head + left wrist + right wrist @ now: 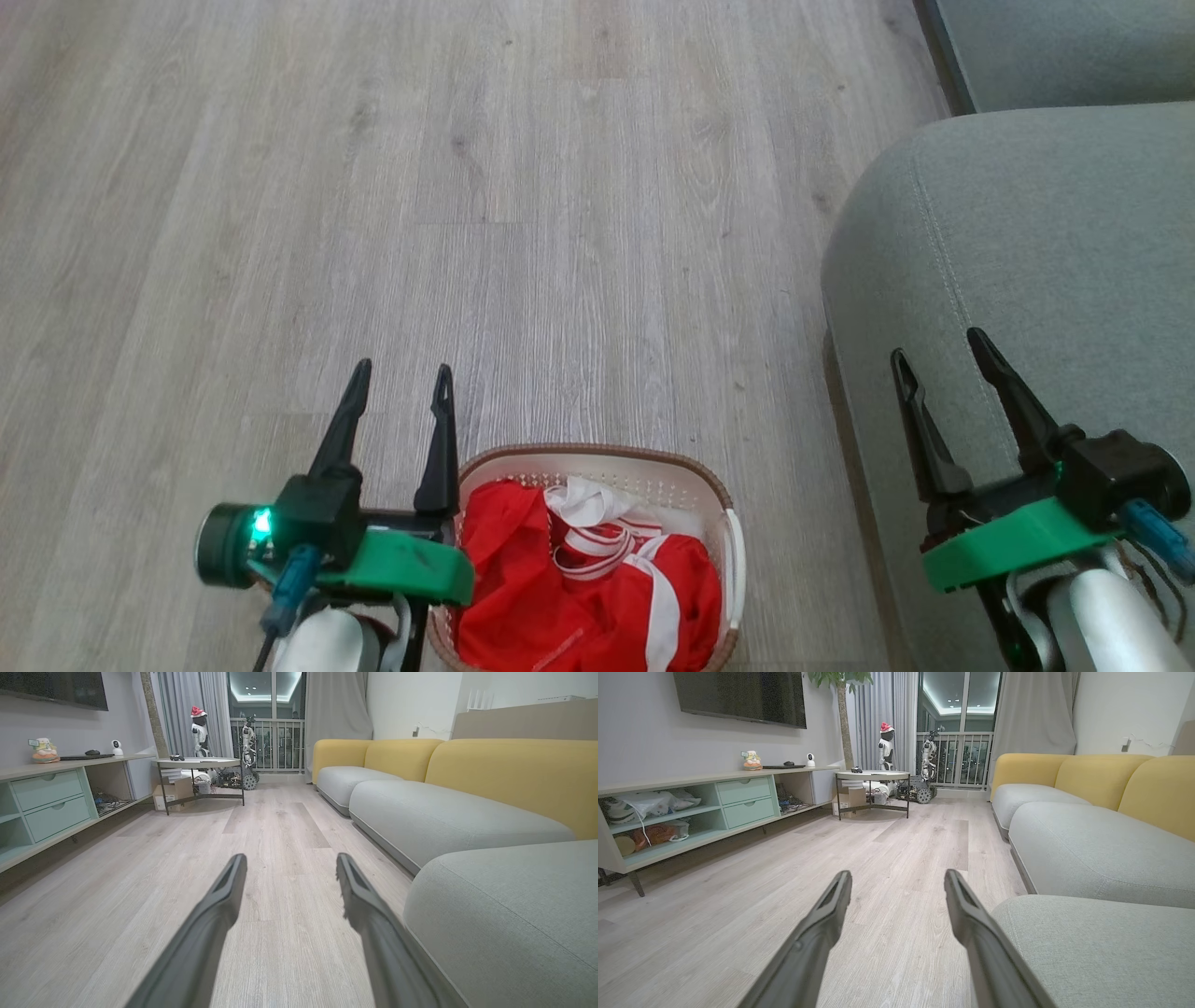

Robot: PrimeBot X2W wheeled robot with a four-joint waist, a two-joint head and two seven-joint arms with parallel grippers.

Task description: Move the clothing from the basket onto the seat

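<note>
Remotely, I am hovering both arms with fingers spread wide and carrying nothing: the left gripper (402, 370) is hanging just beside the basket (695, 485), and the right gripper (936, 344) is poised over the seat (1055, 233). The clothing (579, 597) is lying heaped inside the basket, which is sitting on the floor (467, 187) left of the seat. I am weighing two risks: a careless dip catching the rim and tipping the basket, or loose white bands snagging and trailing garments onto the floor.
</note>
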